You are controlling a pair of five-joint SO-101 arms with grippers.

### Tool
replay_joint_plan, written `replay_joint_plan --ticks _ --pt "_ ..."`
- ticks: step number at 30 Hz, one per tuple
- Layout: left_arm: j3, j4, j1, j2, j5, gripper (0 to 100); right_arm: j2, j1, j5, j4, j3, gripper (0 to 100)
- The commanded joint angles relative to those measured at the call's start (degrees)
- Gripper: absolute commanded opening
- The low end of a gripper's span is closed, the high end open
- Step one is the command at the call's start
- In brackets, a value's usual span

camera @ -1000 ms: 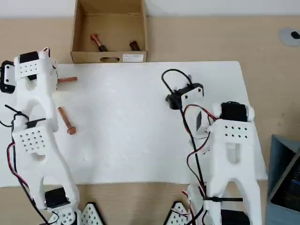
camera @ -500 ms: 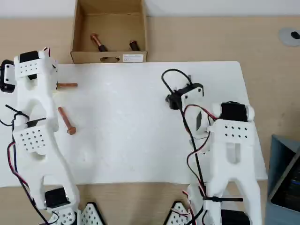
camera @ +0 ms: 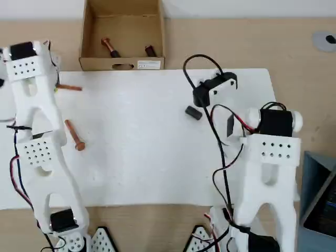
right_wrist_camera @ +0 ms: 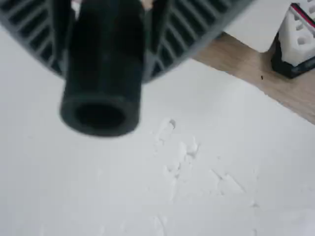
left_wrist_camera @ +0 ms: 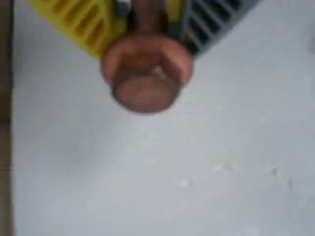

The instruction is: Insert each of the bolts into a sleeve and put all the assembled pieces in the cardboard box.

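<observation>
My left gripper [left_wrist_camera: 147,19] is shut on a copper bolt [left_wrist_camera: 146,73], whose head faces the wrist camera between a yellow and a grey finger. From above, that bolt [camera: 69,87] sticks out sideways over the white mat's far left corner. A second copper bolt [camera: 73,135] lies loose on the mat beside the left arm. My right gripper [right_wrist_camera: 108,34] is shut on a black sleeve [right_wrist_camera: 103,73], open end toward the camera. In the high view the sleeve [camera: 193,112] hangs over the mat right of centre. The cardboard box [camera: 89,37] holds two assembled pieces [camera: 108,46].
The white mat [camera: 147,157] covers the wooden table between the two arms. A dark grey bin [camera: 317,194] stands at the right edge. A small round grey fitting [camera: 324,40] sits on the table at the far right.
My left wrist has shifted toward the far left with the bolt in its grip. The right wrist has swung toward the box side, while the sleeve stays at nearly the same spot.
</observation>
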Motion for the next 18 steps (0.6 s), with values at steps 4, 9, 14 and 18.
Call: replay_joint_plan --ticks 4,9,14,18 --pt "-16.44 5.63 1.05 -4.88 -9.85 0 -3.03 0.75 -0.53 1.41 -2.86 1.0" --pt "-21.63 5.63 1.23 -9.89 -20.04 0 -11.47 0.75 -0.35 1.41 -2.68 0.9" --pt "-21.71 5.63 2.46 -17.71 -28.22 0 -17.89 0.75 -0.26 1.41 -2.68 0.9" --pt "-19.78 5.63 4.84 -23.60 -33.49 0 -21.49 0.75 -0.26 1.41 -2.68 1.0"
